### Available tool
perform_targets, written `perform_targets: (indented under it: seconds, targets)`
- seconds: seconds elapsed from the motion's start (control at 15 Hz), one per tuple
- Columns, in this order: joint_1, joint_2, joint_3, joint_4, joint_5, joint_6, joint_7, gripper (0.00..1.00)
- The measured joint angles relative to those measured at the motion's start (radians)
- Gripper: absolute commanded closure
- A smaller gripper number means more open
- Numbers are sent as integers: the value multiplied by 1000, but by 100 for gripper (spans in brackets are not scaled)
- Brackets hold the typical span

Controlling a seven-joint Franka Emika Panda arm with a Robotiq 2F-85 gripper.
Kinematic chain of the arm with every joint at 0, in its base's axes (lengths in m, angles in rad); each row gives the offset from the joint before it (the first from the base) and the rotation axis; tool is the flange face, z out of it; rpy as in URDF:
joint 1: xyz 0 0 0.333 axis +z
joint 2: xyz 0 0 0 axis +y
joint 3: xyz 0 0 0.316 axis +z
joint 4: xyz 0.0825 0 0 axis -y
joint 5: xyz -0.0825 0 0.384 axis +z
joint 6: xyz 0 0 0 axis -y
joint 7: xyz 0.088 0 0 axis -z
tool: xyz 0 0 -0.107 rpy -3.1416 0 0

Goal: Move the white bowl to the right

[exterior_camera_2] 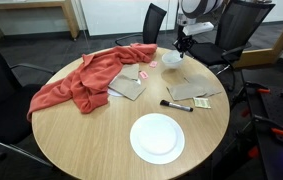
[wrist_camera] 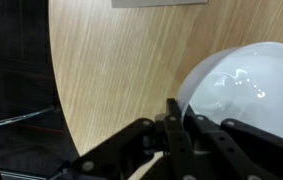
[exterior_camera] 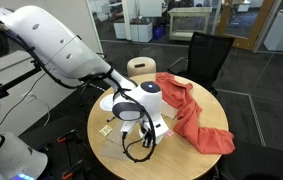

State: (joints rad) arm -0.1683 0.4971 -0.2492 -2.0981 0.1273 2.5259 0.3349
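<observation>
Pincer (wrist_camera: 174, 112), jaws nearly together, touches the white bowl (wrist_camera: 243, 85) at its rim.

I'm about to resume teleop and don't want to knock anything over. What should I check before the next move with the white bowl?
1. White bowl located: ok, right beside the gripper.
2. Grip on the bowl: ok, the jaws are closed on its rim.
3. Bowl empty: ok, nothing inside in the wrist view.
4. White plate out of the way: ok, it lies across the table from the bowl.
5. Red cloth apart from the bowl: ok, though its edge lies close.
6. Margin to the table edge: not ok, the bowl sits near it.
</observation>
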Motion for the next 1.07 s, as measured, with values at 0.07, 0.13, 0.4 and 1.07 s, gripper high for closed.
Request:
perform_targets:
  seconds: [0.07,0.13,0.4,1.07]
  targets:
    - [5,3,-7,0,-7,0,18,98]
    - [10,6,-12,0,-9,0,30,98]
    - [13,24,-15,0,-9,0,53,98]
    - [13,30,-18,-9,-9,1,54,32]
